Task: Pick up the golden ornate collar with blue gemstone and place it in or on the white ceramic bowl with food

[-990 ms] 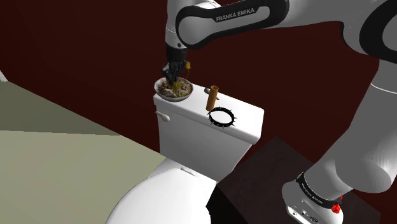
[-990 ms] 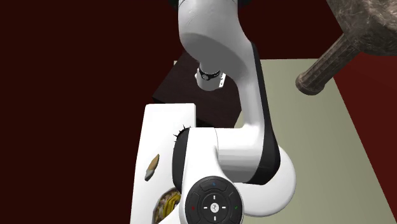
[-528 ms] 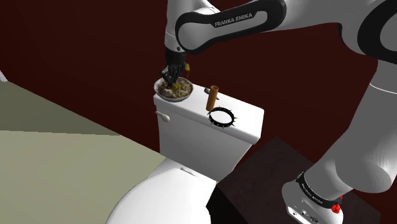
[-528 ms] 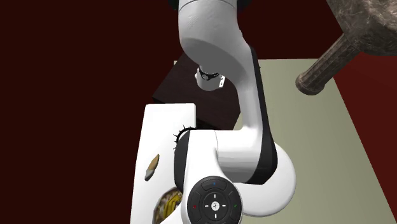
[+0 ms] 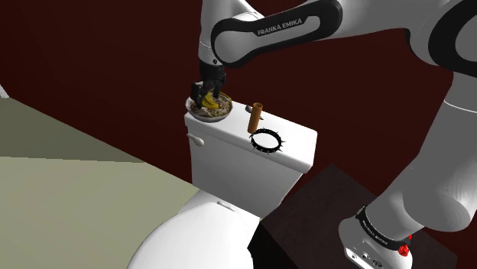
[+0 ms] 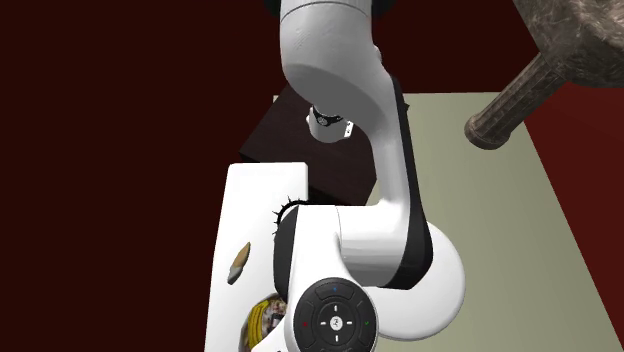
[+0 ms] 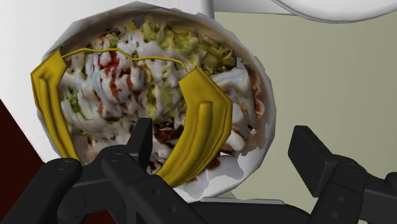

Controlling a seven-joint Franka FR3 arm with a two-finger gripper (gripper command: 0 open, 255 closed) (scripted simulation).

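The golden collar (image 7: 202, 121) lies on the food in the white bowl (image 7: 266, 127), one broad band near the middle and the other along the rim. My gripper (image 7: 226, 149) hovers just above it, open, and its fingers (image 7: 140, 137) do not touch the collar. In the shoulder view the bowl (image 5: 222, 116) stands at the left end of the toilet tank lid, the collar (image 5: 208, 100) showing yellow inside it under the gripper (image 5: 209, 92). In the second exterior view the collar (image 6: 260, 318) peeks out beside the arm's wrist.
A black spiked collar (image 5: 267, 140) and an upright brown cylinder (image 5: 256, 115) share the tank lid (image 5: 294, 134) to the right of the bowl. The toilet seat (image 5: 191, 237) lies below. A wooden furniture leg (image 6: 520, 100) stands across the floor.
The fingers have opened and let go of the golden collar, which now rests on the food in the bowl. The hand has barely moved.
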